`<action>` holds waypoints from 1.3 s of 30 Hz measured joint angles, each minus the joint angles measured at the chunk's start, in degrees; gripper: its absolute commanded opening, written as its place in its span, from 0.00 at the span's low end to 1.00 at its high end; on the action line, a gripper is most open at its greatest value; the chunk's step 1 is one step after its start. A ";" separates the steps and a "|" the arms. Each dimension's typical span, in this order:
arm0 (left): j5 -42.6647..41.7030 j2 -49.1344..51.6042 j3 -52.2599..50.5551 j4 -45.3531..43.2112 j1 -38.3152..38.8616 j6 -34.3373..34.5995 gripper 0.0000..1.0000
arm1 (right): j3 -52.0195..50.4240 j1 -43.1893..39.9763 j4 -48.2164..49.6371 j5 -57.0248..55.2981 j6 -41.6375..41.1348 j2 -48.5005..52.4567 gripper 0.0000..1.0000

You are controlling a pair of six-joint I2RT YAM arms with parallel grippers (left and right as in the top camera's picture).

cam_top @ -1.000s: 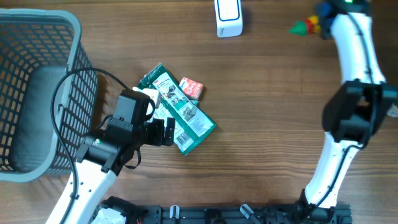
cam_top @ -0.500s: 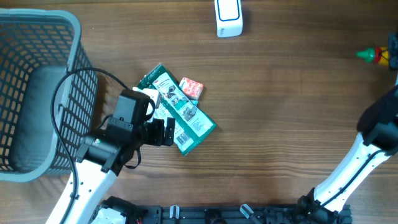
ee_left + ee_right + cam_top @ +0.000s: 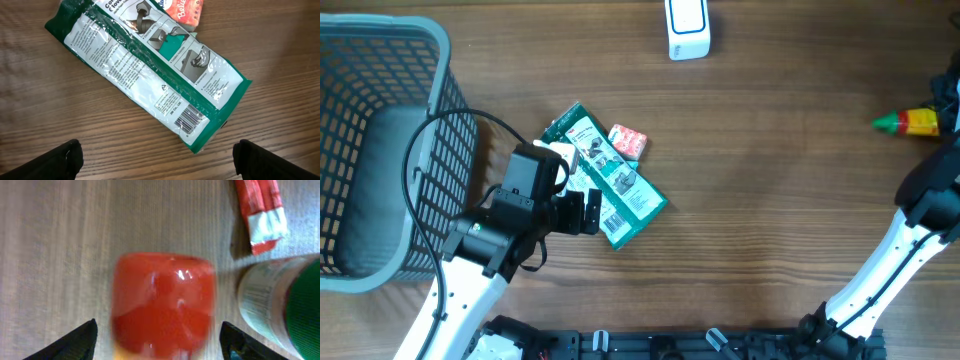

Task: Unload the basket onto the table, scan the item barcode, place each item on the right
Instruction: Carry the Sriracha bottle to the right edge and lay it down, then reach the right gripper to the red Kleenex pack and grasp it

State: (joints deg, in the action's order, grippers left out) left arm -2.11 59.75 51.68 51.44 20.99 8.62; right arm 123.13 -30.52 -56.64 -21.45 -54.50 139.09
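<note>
Beside one basket (image 3: pixel 438 38), one green packet (image 3: pixel 608 178), one red sachet (image 3: pixel 628 142); one scanner (image 3: pixel 687 28)

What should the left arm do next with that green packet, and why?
Probably lower the left gripper onto the green packet and close: its fingers stand wide open above it, and the packet lies flat, barcode up, ungripped.
</note>
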 measured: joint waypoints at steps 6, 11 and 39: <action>0.02 0.00 0.00 0.00 0.00 0.00 1.00 | 0.00 0.00 -3.63 0.00 0.48 0.00 1.00; 0.00 0.00 0.00 0.00 0.00 0.00 1.00 | 0.00 0.00 -5.51 0.00 0.46 -0.59 0.99; 0.00 0.00 0.00 0.00 0.00 0.00 1.00 | 0.00 31.19 -21.57 36.48 9.84 -19.21 1.00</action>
State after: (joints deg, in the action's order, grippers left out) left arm -2.11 59.75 51.68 51.44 20.99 8.62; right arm 123.13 0.67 -78.22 15.03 -44.66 119.87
